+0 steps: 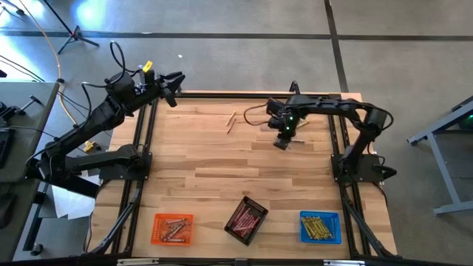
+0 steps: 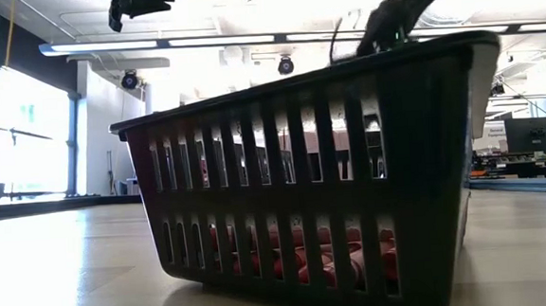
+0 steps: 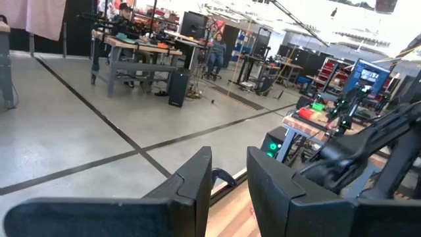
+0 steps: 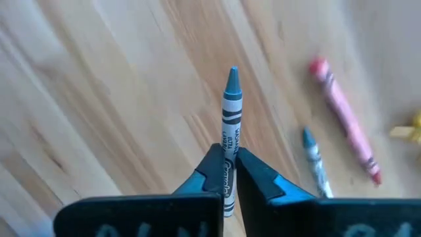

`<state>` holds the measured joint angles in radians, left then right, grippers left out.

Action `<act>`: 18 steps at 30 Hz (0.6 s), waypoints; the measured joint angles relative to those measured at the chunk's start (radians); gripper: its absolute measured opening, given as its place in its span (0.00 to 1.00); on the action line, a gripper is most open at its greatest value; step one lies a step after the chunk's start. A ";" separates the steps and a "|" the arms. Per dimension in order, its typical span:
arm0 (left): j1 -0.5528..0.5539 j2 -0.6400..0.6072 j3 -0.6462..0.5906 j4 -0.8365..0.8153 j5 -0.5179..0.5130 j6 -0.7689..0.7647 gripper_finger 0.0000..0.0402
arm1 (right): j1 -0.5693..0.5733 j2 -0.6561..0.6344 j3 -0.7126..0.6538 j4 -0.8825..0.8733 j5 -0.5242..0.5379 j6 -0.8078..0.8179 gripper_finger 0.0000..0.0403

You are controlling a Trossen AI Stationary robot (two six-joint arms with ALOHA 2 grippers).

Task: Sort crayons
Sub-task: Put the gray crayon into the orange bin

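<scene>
My right gripper (image 1: 283, 140) hangs over the far right part of the table (image 1: 222, 170), pointing steeply down, shut on a blue-grey crayon (image 4: 231, 122). Close by on the wood lie a pink crayon (image 4: 345, 122), a second blue-grey crayon (image 4: 316, 164) and the end of a yellow one (image 4: 409, 130). More loose crayons (image 1: 231, 122) lie flat near the far edge. My left gripper (image 1: 175, 87) is held high and level past the table's far left corner, open (image 3: 229, 191) and holding nothing. My right gripper pinches the blue-grey crayon's wrapped shaft (image 4: 227, 172) between its two fingertips, toward the crayon's blunt end. The fingers come from above and run across the crayon. Its pointed tip (image 4: 232, 76) sticks out past them sideways, about level. I cannot tell whether the tip touches the wood.
Three square trays stand along the near edge: orange (image 1: 172, 228) with greyish crayons, black (image 1: 245, 220) with red-pink ones (image 2: 298, 256), blue (image 1: 320, 227) with yellow ones. The black tray (image 2: 350, 167) blocks most of the low view. The middle of the table is bare wood.
</scene>
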<state>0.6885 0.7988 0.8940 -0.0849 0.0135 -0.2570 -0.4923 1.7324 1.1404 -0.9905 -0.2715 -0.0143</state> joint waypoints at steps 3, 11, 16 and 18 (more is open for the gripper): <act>0.005 0.010 0.000 0.000 -0.001 0.033 0.21 | 0.037 -0.039 0.055 0.054 -0.018 0.078 0.02; 0.004 0.047 0.000 -0.019 0.062 0.028 0.21 | 0.222 -0.051 0.206 0.425 -0.028 0.321 0.02; 0.004 0.046 0.000 -0.043 0.071 0.109 0.21 | 0.362 -0.041 0.258 0.668 0.032 0.335 0.01; 0.005 0.046 0.000 -0.040 0.064 0.141 0.21 | 0.411 -0.031 0.272 0.738 0.085 0.329 0.01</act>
<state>0.6938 0.8448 0.8940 -0.1251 0.0778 -0.1163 -0.0811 1.7012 1.4123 -0.2527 -0.1863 0.3145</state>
